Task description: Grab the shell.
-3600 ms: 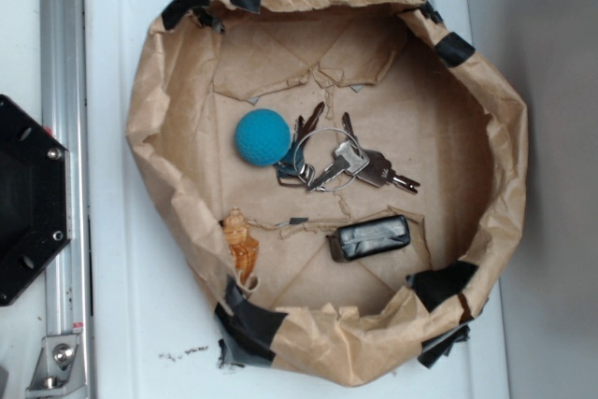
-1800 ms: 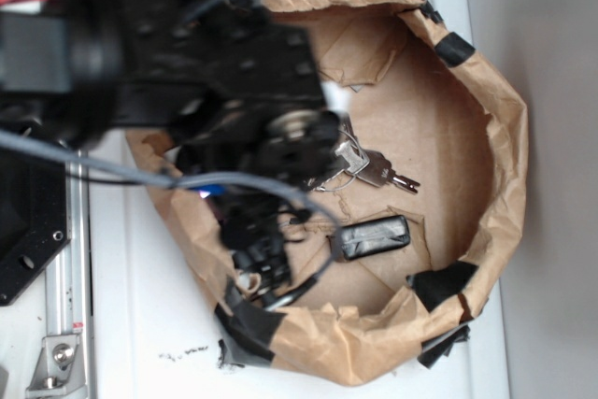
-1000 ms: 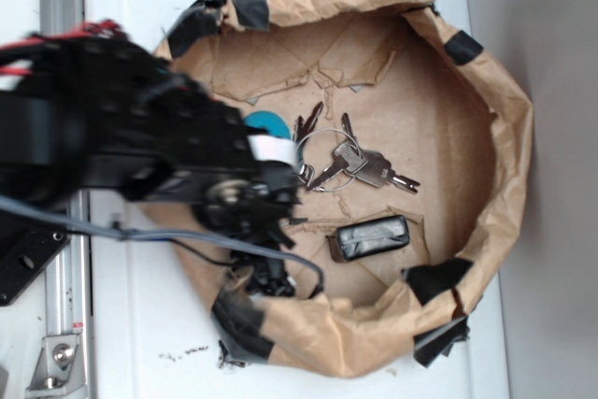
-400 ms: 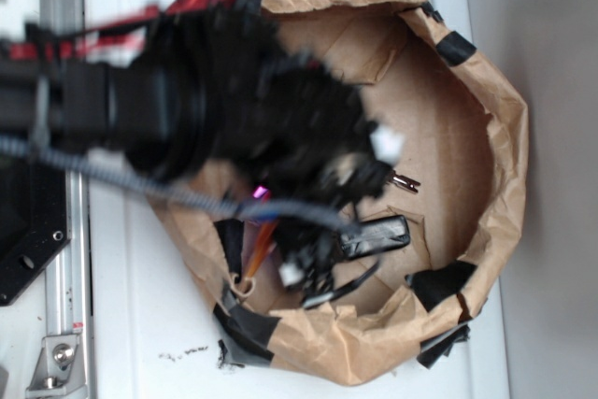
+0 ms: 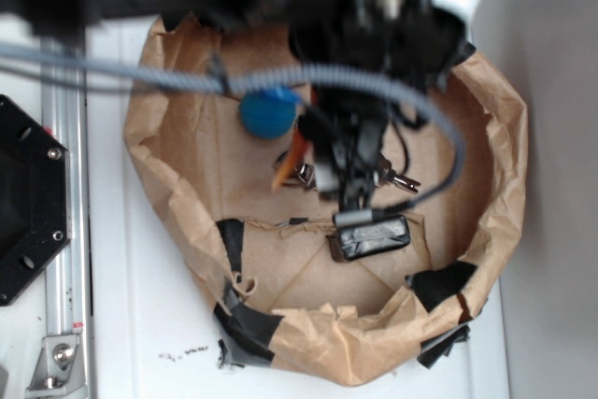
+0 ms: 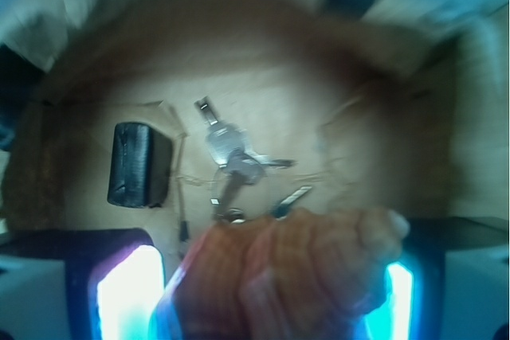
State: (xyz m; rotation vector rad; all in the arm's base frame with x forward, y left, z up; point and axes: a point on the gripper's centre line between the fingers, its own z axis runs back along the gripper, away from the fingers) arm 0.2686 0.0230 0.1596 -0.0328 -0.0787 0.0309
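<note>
In the wrist view the amber-orange, knobby shell (image 6: 303, 268) fills the space between my gripper's (image 6: 263, 280) two lit fingers (image 6: 123, 292), and the gripper is shut on it. It hangs above the brown paper floor, over the keys. From the exterior view the shell shows only as a blurred orange streak (image 5: 295, 149) beside the black gripper (image 5: 322, 167), which is near the middle of the paper bowl (image 5: 509, 137). The arm crosses the top of that frame and hides the bowl's far rim.
A teal ball (image 5: 269, 111) lies just left of the gripper. A bunch of keys (image 5: 397, 178) (image 6: 235, 161) lies under it. A dark tape-wrapped block (image 5: 371, 235) (image 6: 137, 165) sits toward the front. Crumpled paper walls with black tape ring everything.
The shell has left its spot at the bowl's front-left wall. The gripper closed on it there, then rose and swung toward the bowl's middle and far side, carrying it.
</note>
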